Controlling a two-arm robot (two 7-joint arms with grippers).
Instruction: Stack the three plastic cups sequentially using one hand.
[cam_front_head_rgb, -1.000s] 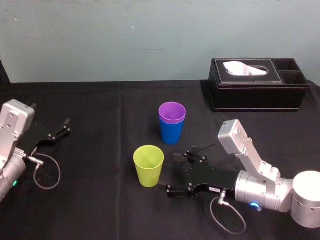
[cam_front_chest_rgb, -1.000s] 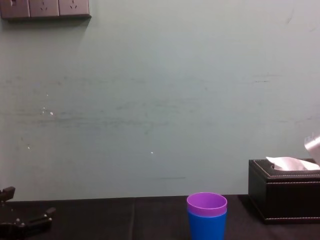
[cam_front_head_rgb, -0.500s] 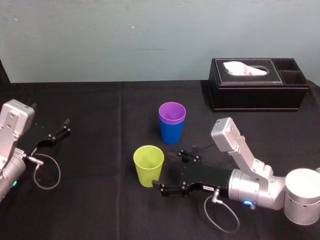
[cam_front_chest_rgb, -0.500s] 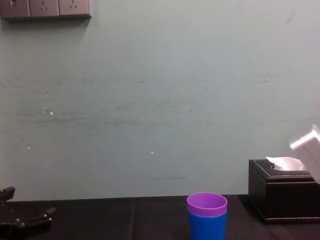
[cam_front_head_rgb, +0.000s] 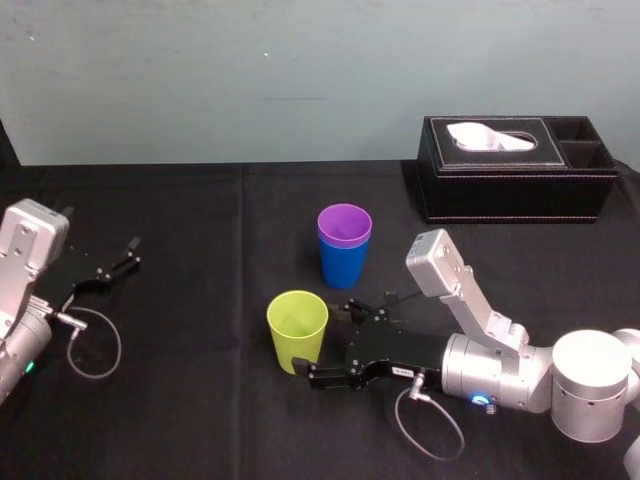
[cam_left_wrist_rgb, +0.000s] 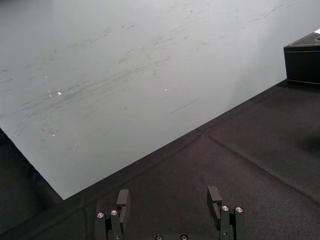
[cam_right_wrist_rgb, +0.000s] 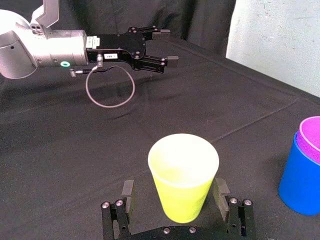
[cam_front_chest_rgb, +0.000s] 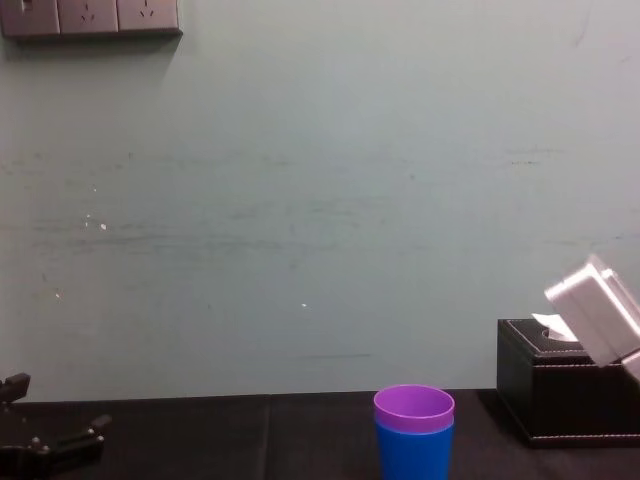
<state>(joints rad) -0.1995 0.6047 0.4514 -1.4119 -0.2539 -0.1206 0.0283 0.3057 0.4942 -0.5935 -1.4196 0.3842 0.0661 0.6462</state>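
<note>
A yellow-green cup (cam_front_head_rgb: 297, 330) stands upright on the black table near the middle front. Behind it, a purple cup (cam_front_head_rgb: 344, 225) sits nested inside a blue cup (cam_front_head_rgb: 342, 265); the chest view shows the same purple cup (cam_front_chest_rgb: 413, 407) in the blue cup (cam_front_chest_rgb: 413, 452). My right gripper (cam_front_head_rgb: 325, 342), with a small white label, lies low on the table, open. In the right wrist view one finger stands on each side of the yellow-green cup (cam_right_wrist_rgb: 183, 175) at its lower half, with slight gaps. My left gripper (cam_front_head_rgb: 128, 254) rests open at the far left, holding nothing (cam_left_wrist_rgb: 169, 200).
A black tissue box (cam_front_head_rgb: 515, 170) stands at the back right against the wall. A cable loop (cam_front_head_rgb: 95, 345) lies by the left arm and another (cam_front_head_rgb: 430, 430) under the right wrist. Bare black cloth lies between the cups and the left arm.
My right gripper has slid left along the table, and its fingers now flank the yellow-green cup. The cups and the left arm have not moved.
</note>
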